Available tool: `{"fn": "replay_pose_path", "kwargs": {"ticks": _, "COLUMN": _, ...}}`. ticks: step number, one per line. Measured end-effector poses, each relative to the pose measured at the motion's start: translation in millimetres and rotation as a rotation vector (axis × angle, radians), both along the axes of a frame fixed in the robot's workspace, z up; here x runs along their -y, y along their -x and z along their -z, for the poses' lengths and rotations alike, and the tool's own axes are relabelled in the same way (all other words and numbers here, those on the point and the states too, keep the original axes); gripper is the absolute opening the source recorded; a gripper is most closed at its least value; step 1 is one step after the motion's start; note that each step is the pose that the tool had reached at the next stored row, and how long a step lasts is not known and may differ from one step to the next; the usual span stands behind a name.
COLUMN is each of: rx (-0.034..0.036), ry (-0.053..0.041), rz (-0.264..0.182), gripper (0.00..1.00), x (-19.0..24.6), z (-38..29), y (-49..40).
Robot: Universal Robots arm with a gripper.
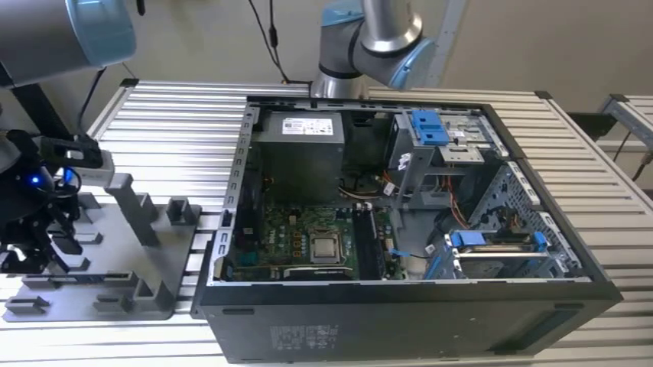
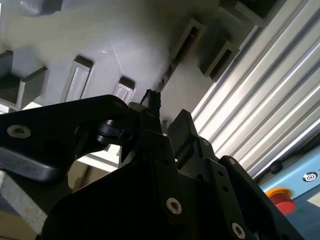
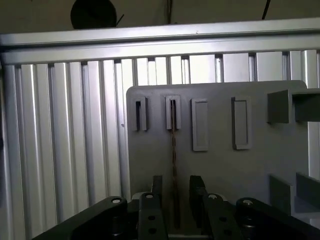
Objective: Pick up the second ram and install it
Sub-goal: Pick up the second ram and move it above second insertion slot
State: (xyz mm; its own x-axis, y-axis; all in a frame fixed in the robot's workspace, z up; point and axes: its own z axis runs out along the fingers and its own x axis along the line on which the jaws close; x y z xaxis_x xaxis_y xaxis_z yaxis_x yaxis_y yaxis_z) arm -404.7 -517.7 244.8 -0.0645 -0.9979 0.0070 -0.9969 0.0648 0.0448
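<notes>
Grey tray (image 3: 220, 170); end effector (image 3: 175, 181) astride ram (image 3: 173, 142)

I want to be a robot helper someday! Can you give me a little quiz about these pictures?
1. True or false: the second ram stands on edge in a slot of the grey tray.
2. The gripper has its fingers: A) either side of the ram, B) gripping a screwdriver, C) holding a cup.
3. Fill in: the computer case lies with its side ___.
Key: 1 true; 2 A; 3 open.

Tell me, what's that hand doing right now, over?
Hand open, straddling the second ram. It stands on edge in the grey tray, not lifted. Nothing in the way.
</notes>
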Motion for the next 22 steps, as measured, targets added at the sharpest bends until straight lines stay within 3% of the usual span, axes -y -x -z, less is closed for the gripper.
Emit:
{"fn": "replay_pose_path", "kwargs": {"ticks": 5, "rx": 0.0136, "ry": 0.0001, "rz": 0.0, "gripper": 0.36, "x": 0.0, "z": 8.9, "y": 3.3}}
{"fn": "replay_pose_path", "kwargs": {"ticks": 14, "rx": 0.0135, "ry": 0.0239, "rz": -0.005, "gripper": 0.36, "x": -0.1, "z": 18.2, "y": 4.6}}
{"fn": "replay_pose_path", "kwargs": {"ticks": 18, "rx": 0.015, "ry": 0.0253, "rz": -0.008, "gripper": 0.36, "x": -0.6, "z": 24.6, "y": 6.7}}
{"fn": "replay_pose_path", "kwargs": {"ticks": 22, "rx": 0.0233, "ry": 0.0253, "rz": -0.013, "gripper": 0.36, "x": -1.6, "z": 31.0, "y": 11.6}}
